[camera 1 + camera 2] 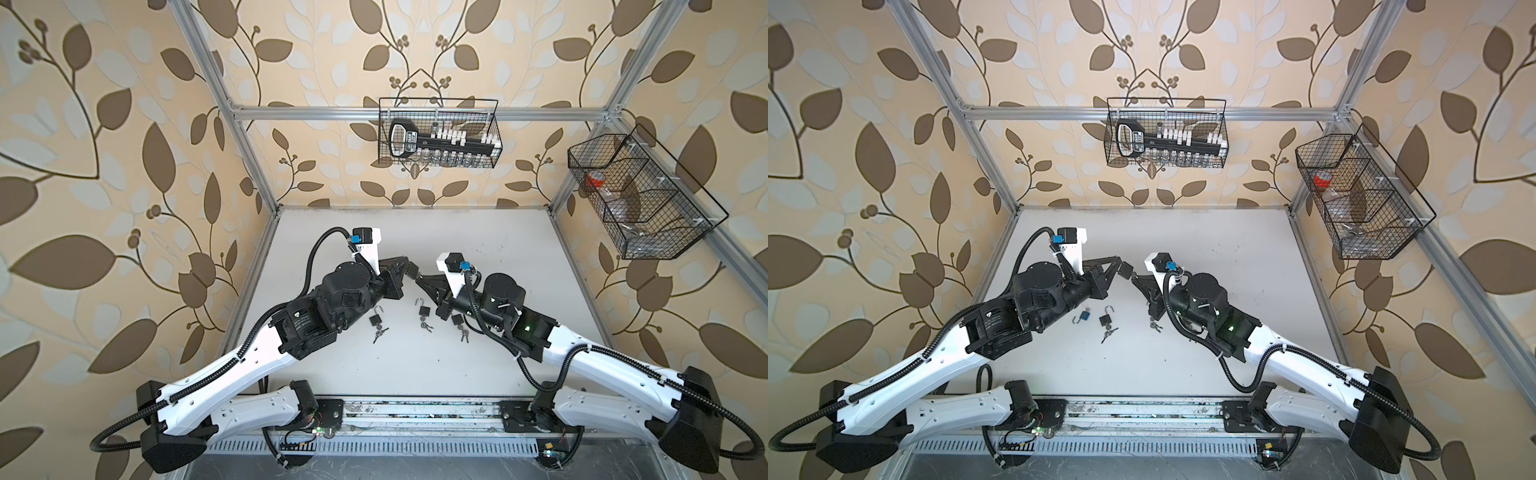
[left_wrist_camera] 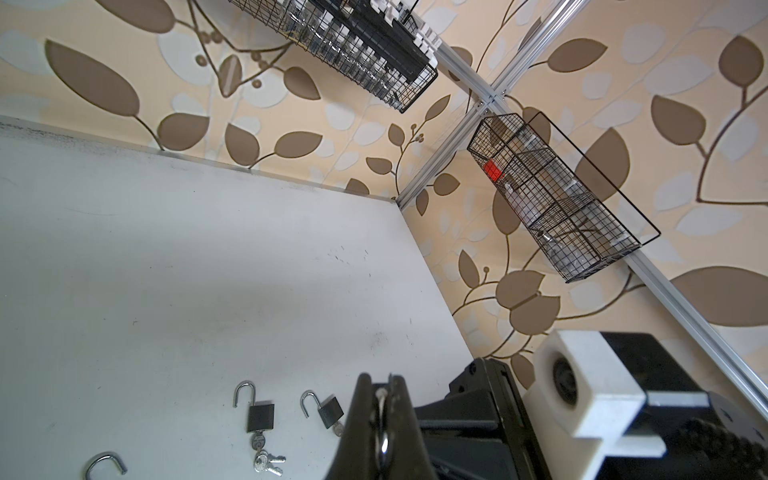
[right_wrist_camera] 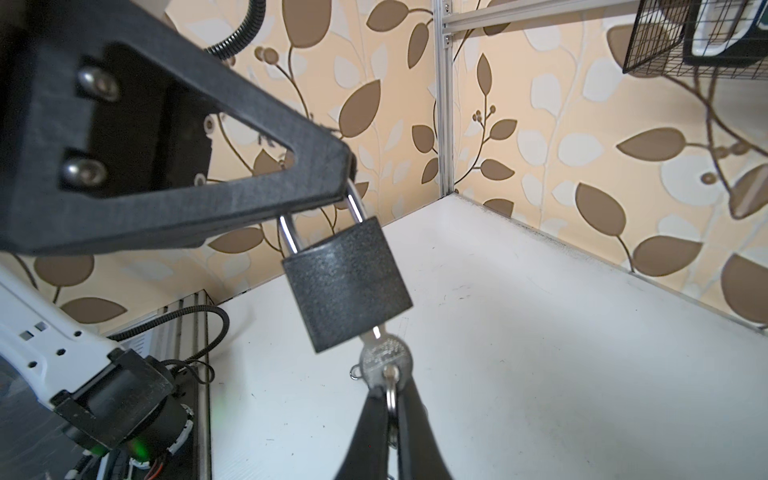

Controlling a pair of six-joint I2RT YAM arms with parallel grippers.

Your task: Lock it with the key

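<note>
Room, top view: leaf-print walls [image 1: 124,166] round a white table [image 1: 478,257]; your arms meet mid-table, padlock [image 1: 412,271] lifted clear between left gripper [image 1: 405,267] and right gripper [image 1: 420,279]; spare locks [image 1: 376,320] lie nearer the arms' bases, apart.
Left wrist: jaws clamped tight on the chrome shackle [image 2: 380,399]; nothing else in that grip.
Right wrist: lock body hangs from the shackle; key [image 3: 386,353] seated in its underside; right fingertips pinched shut on the key's bow, beside the ring; both shackle legs look seated, though you can't tell if latched.
Handling: small, stiff, probably dense; chrome likely slippery, so expect the body to pivot as you twist; hold the bow's flat faces, not the ring.
</note>
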